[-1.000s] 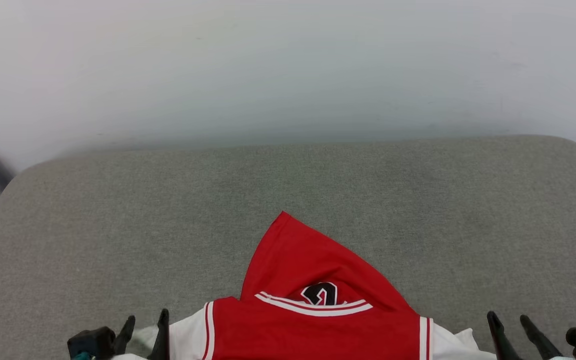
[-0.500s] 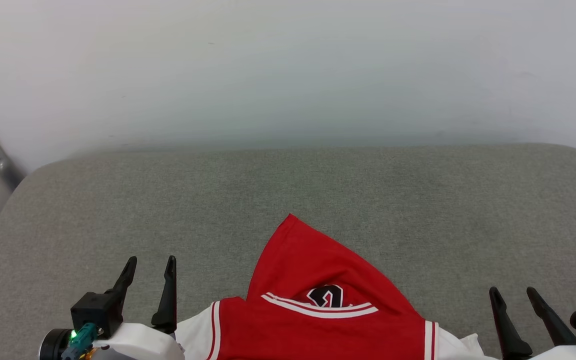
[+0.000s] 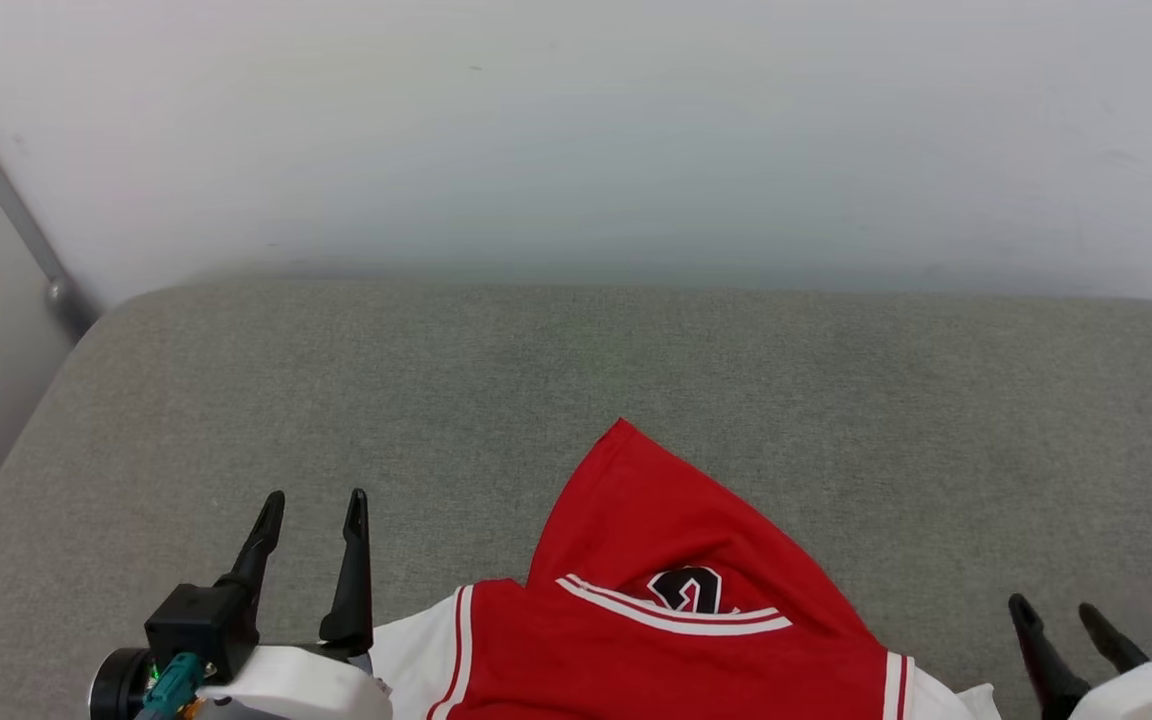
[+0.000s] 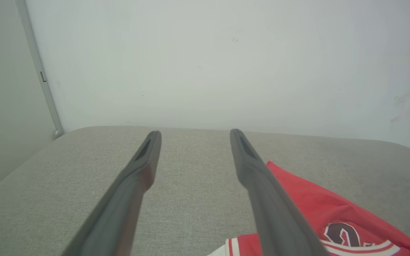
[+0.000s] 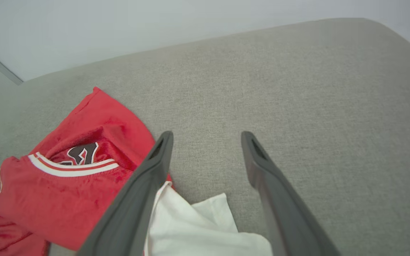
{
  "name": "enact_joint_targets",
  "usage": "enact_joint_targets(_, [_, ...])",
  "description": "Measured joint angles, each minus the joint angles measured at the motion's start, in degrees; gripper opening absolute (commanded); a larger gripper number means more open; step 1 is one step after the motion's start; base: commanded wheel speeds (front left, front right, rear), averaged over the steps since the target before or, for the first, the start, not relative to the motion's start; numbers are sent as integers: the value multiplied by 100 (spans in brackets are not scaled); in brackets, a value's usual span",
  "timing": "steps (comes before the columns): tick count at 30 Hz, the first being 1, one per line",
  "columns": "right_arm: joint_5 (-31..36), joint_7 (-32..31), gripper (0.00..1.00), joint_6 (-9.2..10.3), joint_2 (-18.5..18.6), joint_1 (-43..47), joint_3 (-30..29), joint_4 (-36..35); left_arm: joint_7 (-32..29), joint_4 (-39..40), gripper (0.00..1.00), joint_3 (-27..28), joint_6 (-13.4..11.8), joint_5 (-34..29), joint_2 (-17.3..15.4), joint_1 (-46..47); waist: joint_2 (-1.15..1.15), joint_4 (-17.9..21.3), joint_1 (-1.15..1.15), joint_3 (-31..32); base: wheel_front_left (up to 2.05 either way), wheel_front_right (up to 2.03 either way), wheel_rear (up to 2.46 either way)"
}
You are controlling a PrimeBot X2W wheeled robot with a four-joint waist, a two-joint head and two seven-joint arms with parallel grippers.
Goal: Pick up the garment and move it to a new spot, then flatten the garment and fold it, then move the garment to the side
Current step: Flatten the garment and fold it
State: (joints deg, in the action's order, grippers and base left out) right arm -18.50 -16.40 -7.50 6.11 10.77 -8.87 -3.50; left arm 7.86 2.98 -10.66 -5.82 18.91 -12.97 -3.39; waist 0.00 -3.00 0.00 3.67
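Garment [image 3: 666,640] rumpled at 6 o'clock on grey padded surface [image 3: 836,400]; L claw [image 3: 316,497] at 7, R claw [image 3: 1054,607] at 5, both apart, empty; white wall [image 3: 576,130] at 12.

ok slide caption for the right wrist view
Open right gripper at the edge of a crumpled red jersey T-shirt with white sleeves, lying on a grey fabric cushion

we read one mark; on the red garment [image 3: 656,520], a black digit [image 3: 693,589] outlined in white, looking like a 2; its lower part sits hidden behind the red-and-white striped trim [image 3: 671,617]; the left wrist view and the right wrist view catch that same partial figure, cut off at the same edge by the trim
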Motion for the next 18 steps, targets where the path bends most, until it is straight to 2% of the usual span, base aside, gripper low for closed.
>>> enact_joint_targets(7, [-625, -1419, 100, 1, 476, -1119, 75, 773, 98, 103, 100, -130, -24, -12, 111, 152, 0, -212, 0, -199, 0, 0, 0])
enact_joint_targets(13, [-964, -2720, 100, 0, 859, -2204, 595, 1328, 275, 110, 100, -309, 36, -60, 267, 461, 0, -438, 0, -591, 0, 0, 0])
enact_joint_targets(18, [-1057, -3390, 100, 0, 1061, -2935, 1129, 1657, 444, -5, 100, -471, 138, -69, 448, 803, 0, -636, 1, -1068, 0, 0, 0])
